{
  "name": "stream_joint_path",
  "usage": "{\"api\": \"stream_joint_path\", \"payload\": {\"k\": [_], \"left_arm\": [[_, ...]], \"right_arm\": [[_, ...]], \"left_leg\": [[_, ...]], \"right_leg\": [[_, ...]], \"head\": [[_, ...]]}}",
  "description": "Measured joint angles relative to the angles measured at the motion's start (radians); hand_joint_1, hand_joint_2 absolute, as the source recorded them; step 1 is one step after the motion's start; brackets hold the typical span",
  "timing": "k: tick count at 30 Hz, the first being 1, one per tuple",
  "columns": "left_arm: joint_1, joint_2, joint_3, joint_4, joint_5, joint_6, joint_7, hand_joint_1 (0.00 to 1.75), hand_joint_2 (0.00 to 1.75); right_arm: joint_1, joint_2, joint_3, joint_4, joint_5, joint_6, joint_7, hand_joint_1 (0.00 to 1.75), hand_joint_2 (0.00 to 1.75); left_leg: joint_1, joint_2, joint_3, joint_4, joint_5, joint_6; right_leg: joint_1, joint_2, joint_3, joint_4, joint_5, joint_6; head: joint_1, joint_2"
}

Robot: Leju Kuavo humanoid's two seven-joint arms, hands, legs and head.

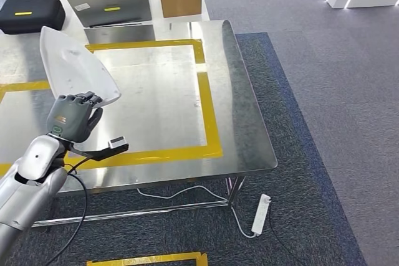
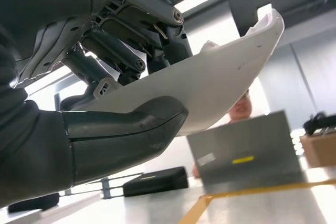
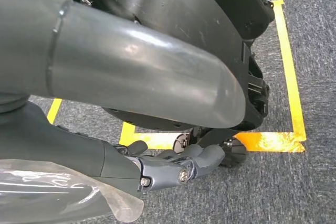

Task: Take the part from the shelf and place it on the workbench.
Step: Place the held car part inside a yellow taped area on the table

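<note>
Head view: left robot hand (image 1: pixel 73 116) grips the white part (image 1: pixel 75 66) above the steel desk (image 1: pixel 244 129); setting down remains

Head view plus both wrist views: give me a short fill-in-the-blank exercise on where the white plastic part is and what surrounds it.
1. The white curved plastic part is held by the robot's ____ hand.
2. The part is above the shiny metal workbench, which is marked with ____ tape.
3. Beyond the workbench stands an open grey ____, with a person behind it.
4. A white ____ strip lies on the carpet near the workbench leg.

Missing words: left; yellow; laptop; power
</note>
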Motion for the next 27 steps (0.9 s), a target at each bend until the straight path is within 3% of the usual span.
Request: {"api": "stream_joint_path", "payload": {"k": [6,15,27], "left_arm": [[-0.09,-0.008,-0.025,0.125,-0.07,-0.102,0.092,1.75,1.75],[-0.159,-0.017,-0.048,0.263,-0.136,-0.198,0.173,1.75,1.75],[-0.195,-0.025,-0.066,0.372,-0.16,-0.221,0.195,1.75,1.75]], "right_arm": [[-0.004,0.015,0.001,0.03,0.0,0.009,0.008,0.0,0.0],[-0.006,0.035,0.001,0.068,0.0,0.018,0.018,0.0,0.0],[-0.008,0.047,0.0,0.095,0.0,0.024,0.023,0.0,0.0]], "left_leg": [[0.0,0.0,0.0,0.0,0.0,0.0],[0.0,0.0,0.0,0.0,0.0,0.0],[0.0,0.0,0.0,0.0,0.0,0.0]], "right_leg": [[0.0,0.0,0.0,0.0,0.0,0.0],[0.0,0.0,0.0,0.0,0.0,0.0],[0.0,0.0,0.0,0.0,0.0,0.0]], "head": [[0.0,0.0],[0.0,0.0],[0.0,0.0]]}}
